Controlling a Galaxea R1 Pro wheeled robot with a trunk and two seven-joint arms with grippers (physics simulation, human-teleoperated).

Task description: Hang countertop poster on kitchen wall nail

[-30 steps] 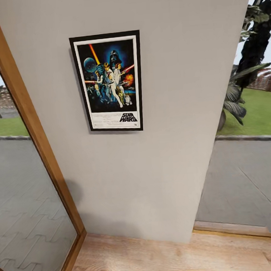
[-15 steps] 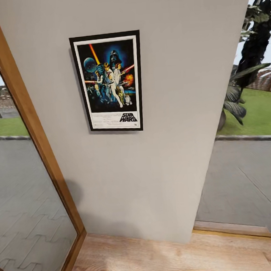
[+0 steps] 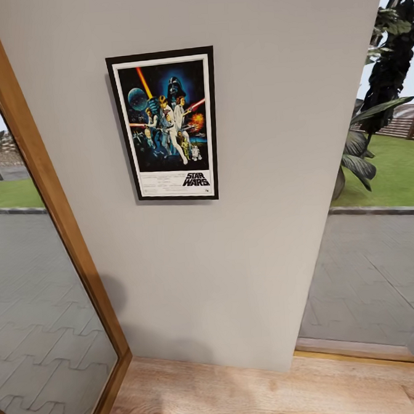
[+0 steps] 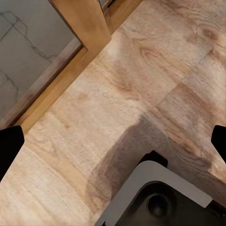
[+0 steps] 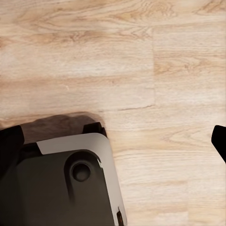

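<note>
Poster [image 3: 164,126] is seen hung flat on wall [image 3: 257,135]; judged light, stiff, best gripped by frame edge. Both tools are spread apart, empty; nail probably hidden.

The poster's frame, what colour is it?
Black, with a white border just inside it; the poster shows best in the head view.

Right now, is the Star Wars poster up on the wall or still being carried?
On the wall. The Star Wars poster hangs upright and flat against the grey wall, with neither gripper touching it.
</note>
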